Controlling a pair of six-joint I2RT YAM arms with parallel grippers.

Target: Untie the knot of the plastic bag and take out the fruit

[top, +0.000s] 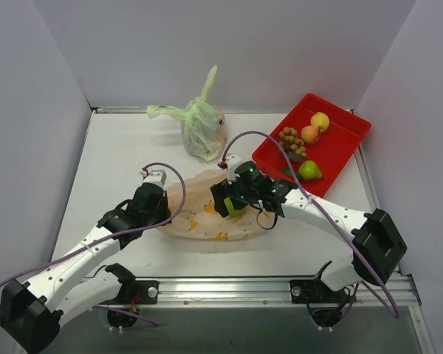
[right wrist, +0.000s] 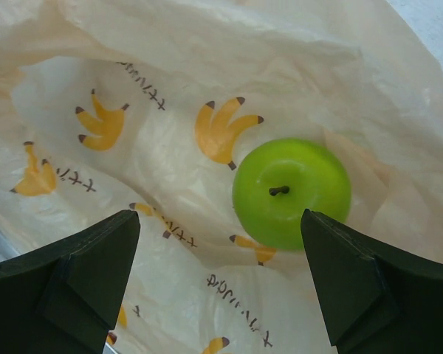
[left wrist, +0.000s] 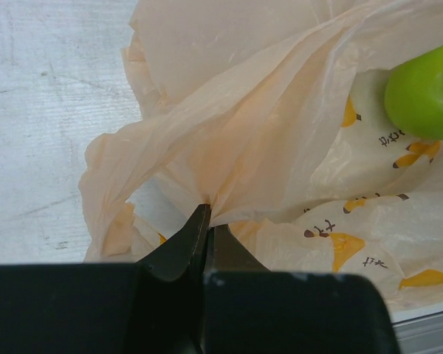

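Note:
The pale orange plastic bag (top: 199, 221) with banana prints lies flat on the table between my arms, its mouth gaping. The knot is out of view. My left gripper (left wrist: 207, 215) is shut on a gathered fold of the bag (left wrist: 266, 140) at its left edge (top: 166, 214). My right gripper (right wrist: 220, 221) hovers open inside the bag's mouth. A green apple (right wrist: 292, 193) lies on the plastic just ahead of its right finger (right wrist: 340, 273). The same apple (left wrist: 424, 92) shows in the left wrist view. More fruit lies in the red tray (top: 347, 147).
The red tray at the back right holds a yellow fruit (top: 320, 121), a peach-pink one (top: 310, 134), a cluster of brown balls (top: 292, 140) and a green fruit (top: 308, 170). A tied light green bag (top: 201, 125) stands behind the orange bag. White walls enclose the table.

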